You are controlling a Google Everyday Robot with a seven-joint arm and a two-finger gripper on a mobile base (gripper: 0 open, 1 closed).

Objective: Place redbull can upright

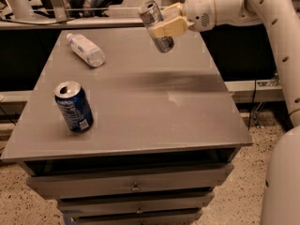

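Silver and blue, the slim redbull can [151, 13] hangs in the air above the far right part of the grey bench [187, 121], clear of its surface. It is tilted, with its shiny top pointing up and to the left and its base down and to the right. The hand [161, 25] reaches in from the right at the end of a white arm [234, 3] and pinches the can across its middle, its cream-coloured fingers [171, 29] pressed against the can's sides. A soft dark shadow [173, 81] lies on the bench below and slightly nearer than the can. On the near left part of the bench a wider dark blue can [74, 108] with a pale label stands upright, its opened top facing up; it is well apart from the hand. At the far left a clear plastic bottle [86, 50] lies on its side, its white cap [69, 35] turned towards the back edge and its base towards the middle of the bench. Beneath the bench top are shallow drawers [136, 187] with small knobs, stacked one under another. The bench stands on a speckled floor [255, 172].
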